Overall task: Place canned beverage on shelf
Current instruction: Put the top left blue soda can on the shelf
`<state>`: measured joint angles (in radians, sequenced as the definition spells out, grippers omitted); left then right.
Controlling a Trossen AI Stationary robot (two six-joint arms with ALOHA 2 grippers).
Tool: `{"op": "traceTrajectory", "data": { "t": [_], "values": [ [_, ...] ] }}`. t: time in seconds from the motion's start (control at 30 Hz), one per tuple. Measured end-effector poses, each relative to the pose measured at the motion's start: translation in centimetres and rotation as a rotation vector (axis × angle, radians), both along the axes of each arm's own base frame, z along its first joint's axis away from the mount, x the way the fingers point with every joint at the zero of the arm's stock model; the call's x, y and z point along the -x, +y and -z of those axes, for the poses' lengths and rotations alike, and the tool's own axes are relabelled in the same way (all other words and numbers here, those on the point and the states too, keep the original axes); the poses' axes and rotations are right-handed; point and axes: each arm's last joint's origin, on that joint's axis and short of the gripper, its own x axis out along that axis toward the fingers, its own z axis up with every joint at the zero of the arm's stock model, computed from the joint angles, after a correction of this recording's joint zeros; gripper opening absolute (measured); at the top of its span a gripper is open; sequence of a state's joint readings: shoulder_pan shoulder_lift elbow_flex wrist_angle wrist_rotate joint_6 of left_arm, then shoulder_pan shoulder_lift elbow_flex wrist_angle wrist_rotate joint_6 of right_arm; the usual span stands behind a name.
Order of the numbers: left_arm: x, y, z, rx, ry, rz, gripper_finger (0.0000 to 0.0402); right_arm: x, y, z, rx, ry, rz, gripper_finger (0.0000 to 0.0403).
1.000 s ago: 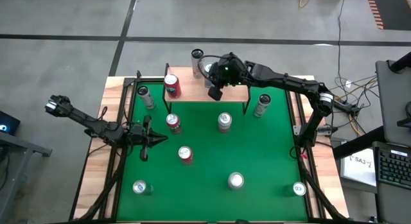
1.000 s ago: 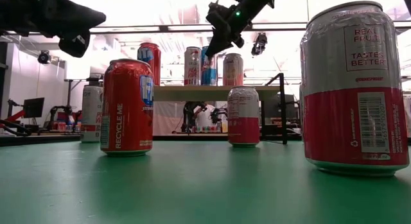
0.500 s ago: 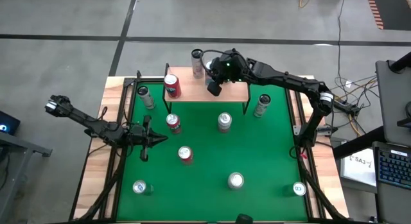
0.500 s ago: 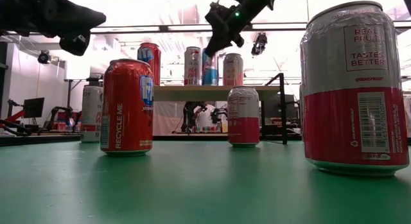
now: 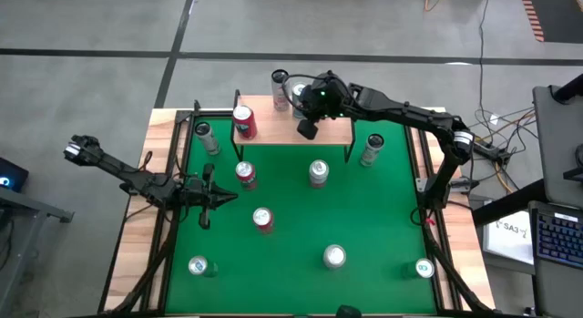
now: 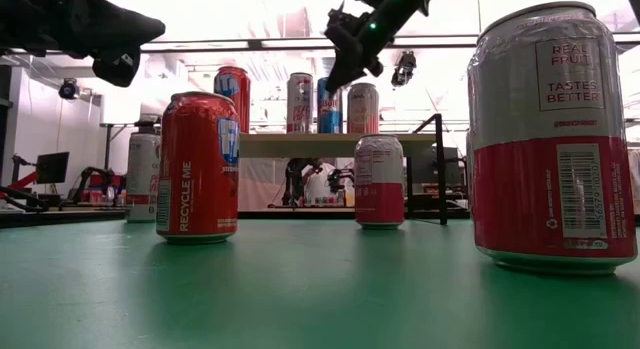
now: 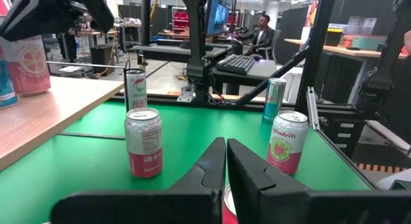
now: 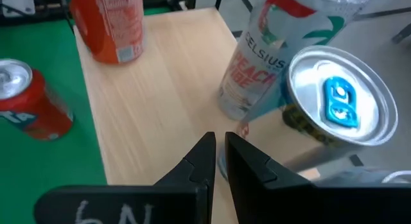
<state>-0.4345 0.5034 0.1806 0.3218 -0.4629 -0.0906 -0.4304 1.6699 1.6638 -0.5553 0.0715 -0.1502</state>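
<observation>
Right gripper (image 5: 308,129) empty above the shelf (image 5: 332,131)

We see its fingers together over the light wood top; the blue-tabbed can (image 8: 339,103) stands at the shelf's back beside a Celsius can (image 8: 257,60) (its label plainly readable). The left gripper (image 5: 208,199) waits closed over the green table (image 5: 364,218).
</observation>
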Motion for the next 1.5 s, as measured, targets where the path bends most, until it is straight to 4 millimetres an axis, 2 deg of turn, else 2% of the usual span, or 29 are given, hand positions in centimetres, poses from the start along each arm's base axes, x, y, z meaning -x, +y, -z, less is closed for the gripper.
{"op": "traceTrajectory", "data": {
  "t": [0.3,0.4,0.6,0.73,0.93,1.2,1.5],
  "values": [
    [0.0,0.0,0.0,0.0,0.0,-0.001,0.0,-0.1,-0.2,-0.4,0.051,-0.018,-0.018,0.0027],
    [0.0,0.0,0.0,0.001,0.0,-0.002,0.0,0.2,0.3,-0.7,0.027,-0.016,-0.023,0.0027],
    [0.0,0.0,0.0,-0.001,-0.001,-0.002,0.0,0.6,0.8,-2.9,0.072,-0.137,-0.01,0.0027],
    [0.0,0.0,0.0,-0.002,-0.001,-0.004,0.0,0.8,-0.3,-3.8,0.112,-0.23,0.022,0.0027],
    [0.0,0.0,0.0,-0.002,-0.002,-0.011,0.0,0.6,-2.8,-2.3,0.103,-0.211,0.082,0.0014],
    [0.0,0.0,0.0,-0.002,-0.002,-0.011,0.0,-0.3,-3.5,-0.9,0.098,-0.188,0.074,0.0009],
    [0.0,0.0,-0.1,0.001,-0.01,-0.011,0.0,-0.6,-3.7,-0.8,0.116,-0.186,0.067,0.0009]
  ]
}}
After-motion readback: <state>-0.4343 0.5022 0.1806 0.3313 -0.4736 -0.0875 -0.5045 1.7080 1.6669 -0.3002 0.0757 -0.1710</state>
